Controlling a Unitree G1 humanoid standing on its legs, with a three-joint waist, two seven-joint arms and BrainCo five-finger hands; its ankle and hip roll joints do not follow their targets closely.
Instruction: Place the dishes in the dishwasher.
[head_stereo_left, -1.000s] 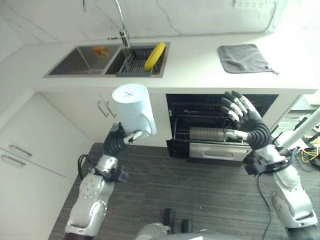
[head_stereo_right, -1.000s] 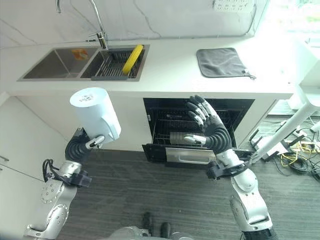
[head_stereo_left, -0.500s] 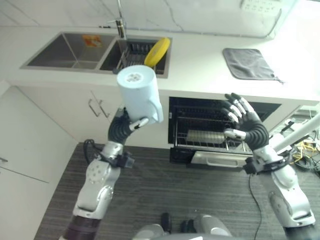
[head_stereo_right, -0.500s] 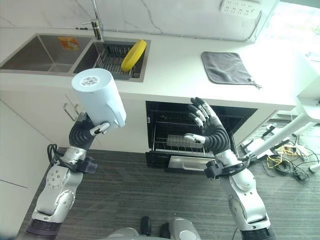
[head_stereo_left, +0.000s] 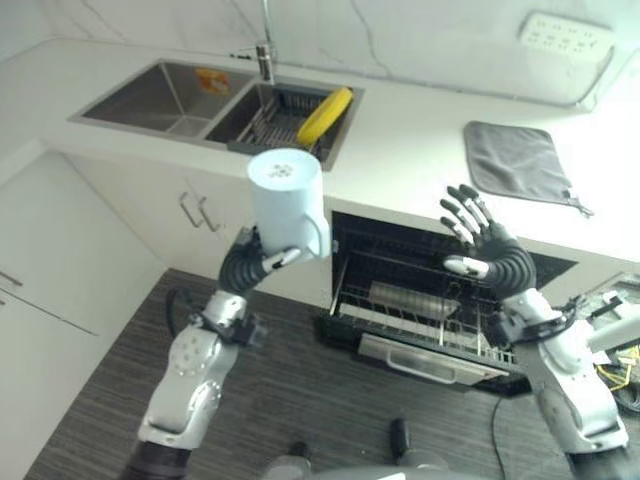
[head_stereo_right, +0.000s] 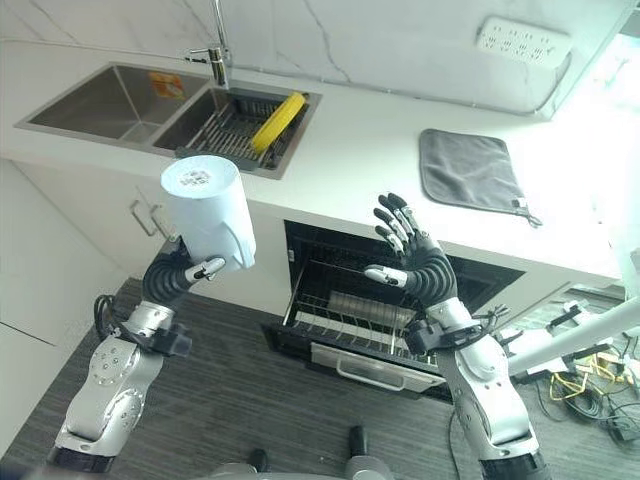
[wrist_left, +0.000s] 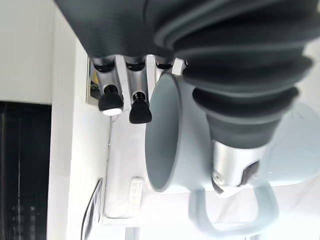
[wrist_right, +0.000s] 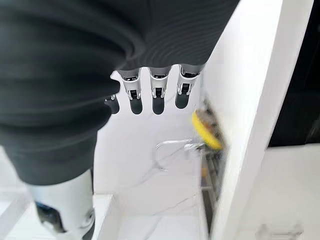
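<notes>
- The left hand (head_stereo_left: 262, 262) holds a pale blue ceramic mug (head_stereo_left: 288, 201) upside down in the air, base up, with its handle towards the dishwasher side; in the left wrist view the fingers (wrist_left: 120, 100) curl over the mug's rim (wrist_left: 162, 135) and the thumb lies by the handle.
- The mug hangs in front of the white surface (head_stereo_left: 420, 150), just left of the open dishwasher (head_stereo_left: 440, 300) and above floor level, well apart from the rack.
- The right hand (head_stereo_right: 412, 262) is raised in front of the dishwasher opening with its fingers spread wide and holds nothing.
- The dishwasher's wire rack (head_stereo_right: 350, 320) is pulled out over the lowered door; something pale and ribbed already lies in it, though I cannot tell what.
- A yellow plate (head_stereo_left: 325, 113) stands on edge in the dark drying rack in the right basin of the steel sink (head_stereo_left: 160, 95), and a grey folded cloth (head_stereo_left: 520, 160) lies on the surface to the right.
- Step in hand, as I judge it: carrying the mug across to the rack. The task looks part way along, since the yellow plate is not yet loaded.
- The next move calls for bringing the mug right and down over a free spot in the rack, keeping it mouth-down and clear of the surface's edge, then easing the fingers off.
</notes>
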